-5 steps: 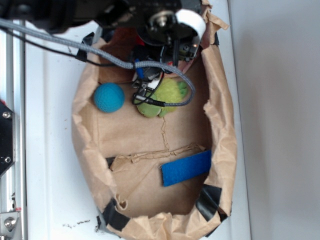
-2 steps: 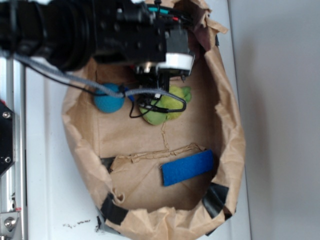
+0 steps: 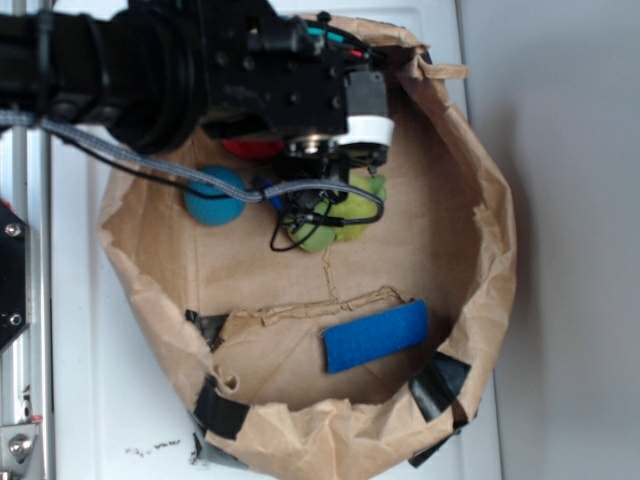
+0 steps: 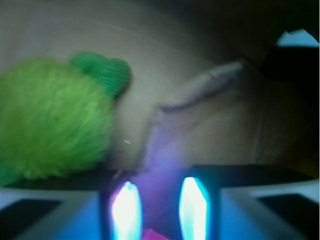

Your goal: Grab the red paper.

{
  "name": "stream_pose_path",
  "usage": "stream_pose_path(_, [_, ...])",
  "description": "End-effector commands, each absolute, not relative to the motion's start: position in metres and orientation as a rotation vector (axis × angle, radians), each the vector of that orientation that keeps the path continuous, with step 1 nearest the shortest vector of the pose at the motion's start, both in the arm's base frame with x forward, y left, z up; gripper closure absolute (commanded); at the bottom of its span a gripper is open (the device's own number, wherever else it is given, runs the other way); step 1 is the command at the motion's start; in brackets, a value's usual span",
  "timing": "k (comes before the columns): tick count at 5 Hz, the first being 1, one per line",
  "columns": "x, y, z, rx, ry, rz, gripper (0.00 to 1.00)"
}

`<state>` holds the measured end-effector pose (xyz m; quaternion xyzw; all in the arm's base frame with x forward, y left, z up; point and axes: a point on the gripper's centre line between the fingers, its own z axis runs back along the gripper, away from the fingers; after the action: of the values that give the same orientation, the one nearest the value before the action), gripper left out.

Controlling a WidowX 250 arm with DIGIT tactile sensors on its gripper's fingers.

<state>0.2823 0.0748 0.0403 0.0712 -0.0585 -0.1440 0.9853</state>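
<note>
The red paper (image 3: 250, 150) shows only as a bright red sliver under the black arm, just above the teal-blue ball (image 3: 213, 197). My gripper (image 3: 322, 180) points down into the brown paper-lined bin, mostly hidden by its own body, right over the fuzzy green plush toy (image 3: 338, 218). In the wrist view the gripper (image 4: 160, 207) stands open with a clear gap between its glowing pads (image 4: 126, 210). A small pink-red scrap (image 4: 154, 235) shows at the bottom edge between them. The green plush (image 4: 50, 125) lies to the left of the fingers.
The crumpled brown paper wall (image 3: 490, 230) rings the bin. A blue rectangular strip (image 3: 375, 335) lies on the floor near the front, by a paper crease (image 4: 200, 87). Black tape patches (image 3: 440, 385) hold the front corners. A metal rail (image 3: 15, 280) runs along the left.
The arm has come down from the bin's back edge and now sits over the green plush. The paper wall has spread outward to the right. The red paper has come into sight.
</note>
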Motion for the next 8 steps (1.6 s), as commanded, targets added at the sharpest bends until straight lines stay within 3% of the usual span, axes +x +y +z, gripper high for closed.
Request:
stream_pose_path(1, [0.275, 0.08, 0.132, 0.008, -0.206, -0.332, 1.0])
stream_pose_path(2, [0.273, 0.086, 0.15, -0.054, -0.198, -0.343, 1.0])
stream_pose_path(3, [0.274, 0.094, 0.142, -0.029, -0.166, -0.352, 0.02])
stream_pose_path(5, [0.265, 0.095, 0.097, 0.012, -0.056, -0.418, 0.0])
stream_pose_path(6, [0.257, 0.095, 0.085, 0.023, -0.038, -0.45, 0.0])
stream_pose_path(7, [0.245, 0.098, 0.082, 0.033, -0.024, -0.495, 0.0])
stream_pose_path(8, [0.236, 0.093, 0.096, -0.009, -0.059, -0.504, 0.0])
